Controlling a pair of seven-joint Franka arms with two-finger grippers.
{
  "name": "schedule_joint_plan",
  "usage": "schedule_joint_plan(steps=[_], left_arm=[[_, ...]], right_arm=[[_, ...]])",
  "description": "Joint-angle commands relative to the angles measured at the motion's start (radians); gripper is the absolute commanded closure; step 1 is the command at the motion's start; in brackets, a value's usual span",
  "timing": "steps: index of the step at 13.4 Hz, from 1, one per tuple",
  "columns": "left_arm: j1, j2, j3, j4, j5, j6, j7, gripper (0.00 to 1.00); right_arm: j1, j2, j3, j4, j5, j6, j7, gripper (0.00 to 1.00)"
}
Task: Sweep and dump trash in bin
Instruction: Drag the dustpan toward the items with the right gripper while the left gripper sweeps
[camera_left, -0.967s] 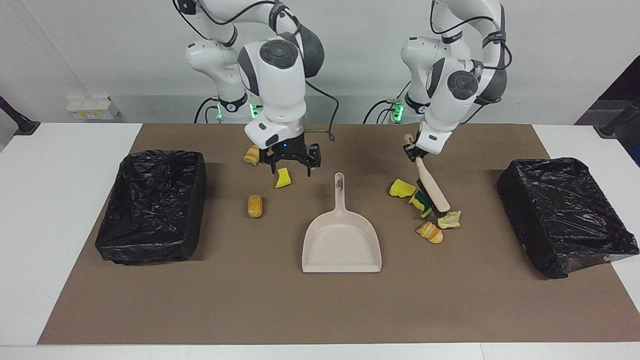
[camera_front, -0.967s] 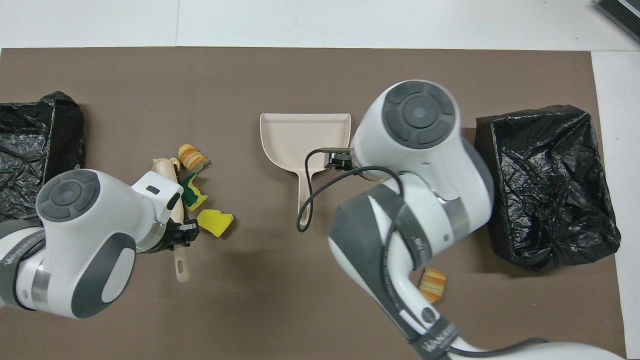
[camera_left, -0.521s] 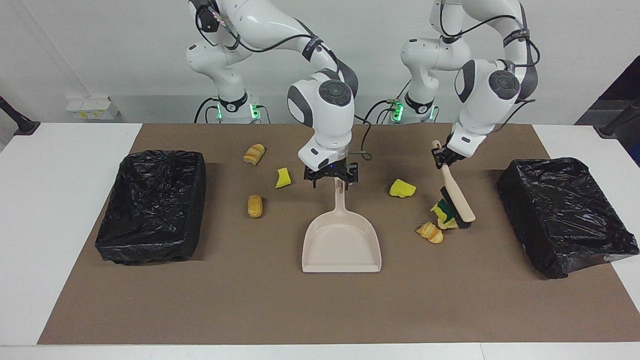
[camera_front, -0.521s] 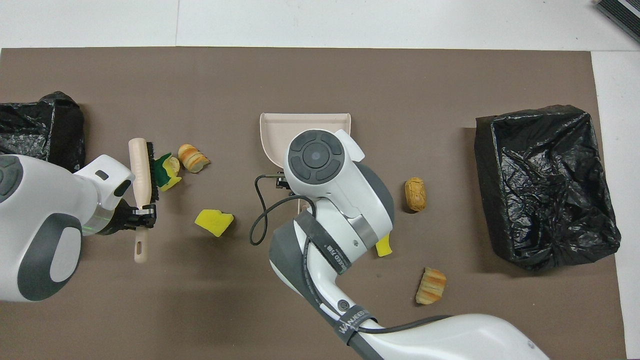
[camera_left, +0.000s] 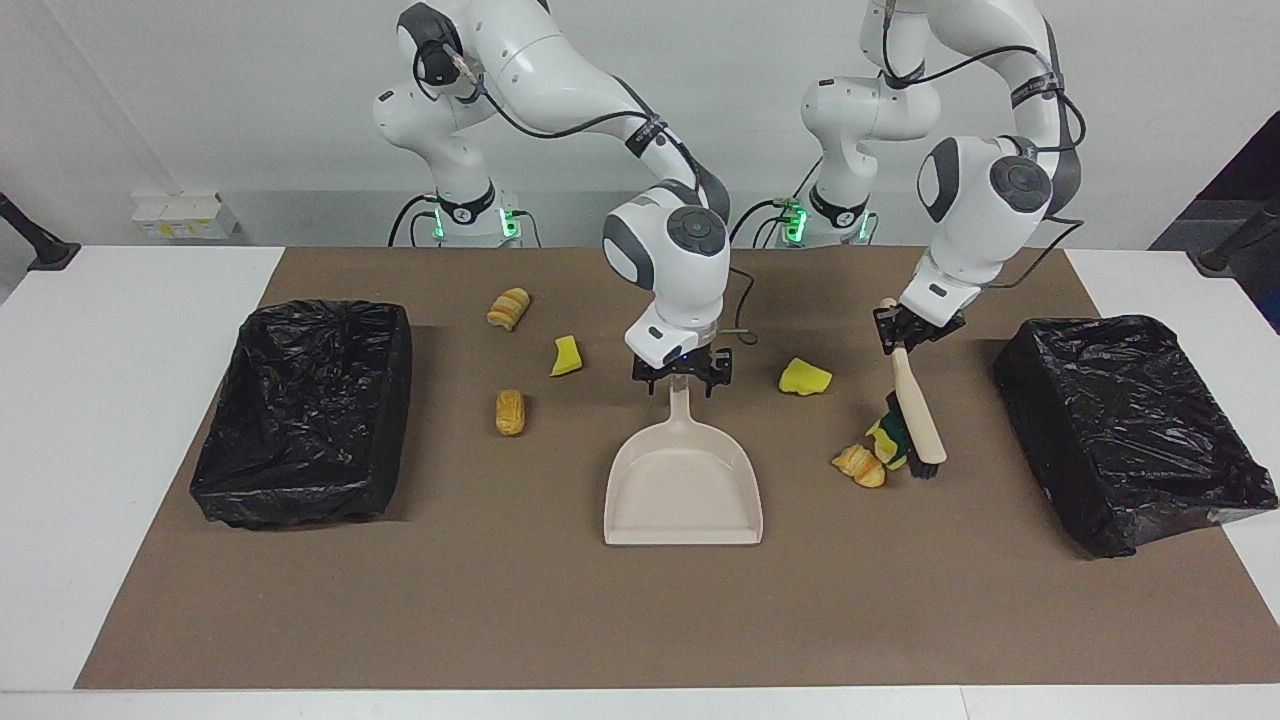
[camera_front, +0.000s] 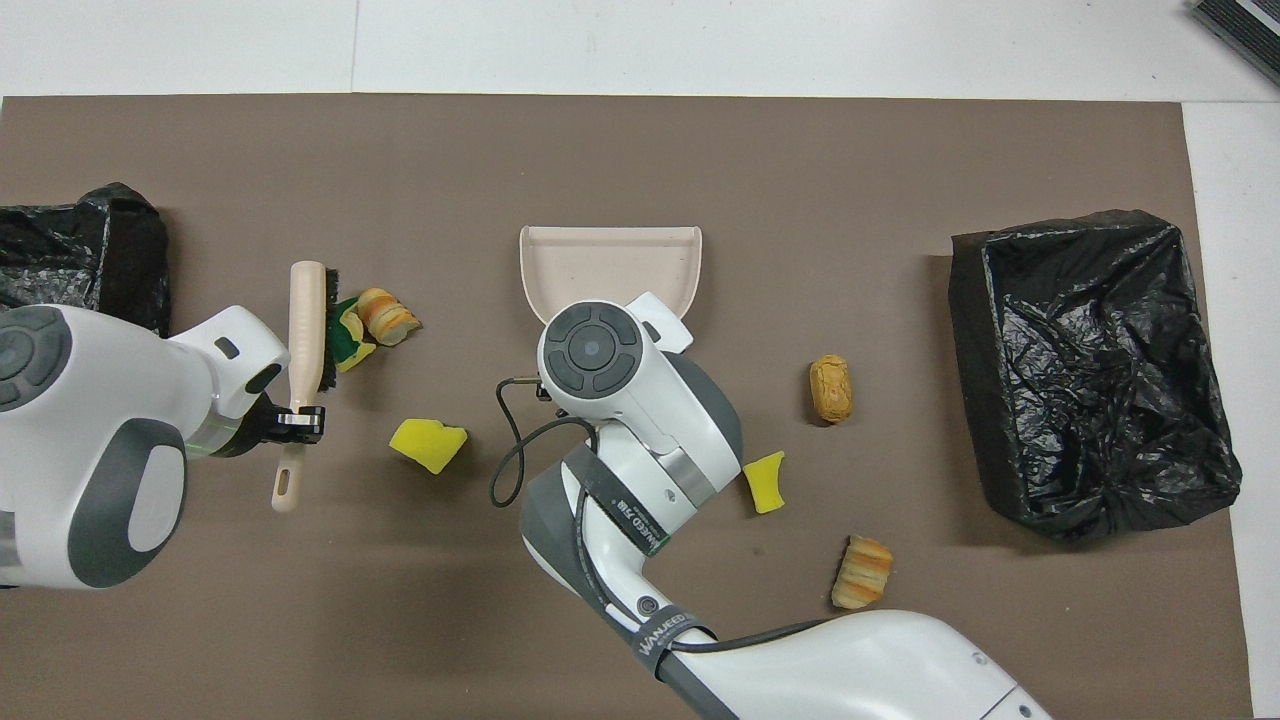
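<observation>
Left gripper (camera_left: 908, 336) clamping brush (camera_left: 917, 414) handle, bristles touching trash (camera_left: 872, 455) cluster below it. Right gripper (camera_left: 682, 378) straddling dustpan (camera_left: 683, 482) handle, jaws wide, not yet gripping. Other scraps lying scattered either side of it. Risk: closing off-centre, pan twisting; brush flicking scraps past pan. Dustpan holding nothing; both bins (camera_left: 303, 410) showing no trash.
</observation>
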Motion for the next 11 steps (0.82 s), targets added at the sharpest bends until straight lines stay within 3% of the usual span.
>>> schedule_joint_plan(steps=[1, 2, 5, 6, 7, 8, 11], left_arm=[[-0.054, 0.006, 0.004, 0.028, 0.002, -0.058, 0.001, 1.00], [-0.059, 0.001, 0.003, 0.039, 0.002, -0.075, 0.001, 1.00], [-0.051, -0.002, 0.004, 0.136, 0.002, -0.202, 0.013, 1.00], [-0.048, 0.001, 0.006, 0.173, 0.001, -0.239, 0.018, 1.00], [-0.043, 0.006, 0.007, 0.189, 0.001, -0.247, 0.025, 1.00], [-0.036, 0.004, 0.009, 0.181, 0.001, -0.234, 0.036, 1.00], [0.058, 0.006, 0.009, 0.175, -0.001, -0.207, 0.133, 1.00]], right_arm=[[-0.004, -0.019, -0.003, -0.026, -0.037, 0.026, 0.034, 0.56], [-0.008, -0.022, -0.006, -0.025, -0.037, 0.026, 0.034, 0.66], [-0.018, -0.028, -0.010, -0.025, -0.034, 0.045, 0.038, 0.68], [-0.018, -0.030, -0.009, -0.028, -0.033, 0.046, 0.038, 0.72], [-0.018, -0.031, -0.009, -0.028, -0.031, 0.043, 0.037, 0.92], [-0.018, -0.036, -0.007, -0.028, -0.022, 0.043, 0.026, 1.00], [-0.026, -0.079, -0.007, -0.033, -0.020, 0.028, -0.073, 1.00]])
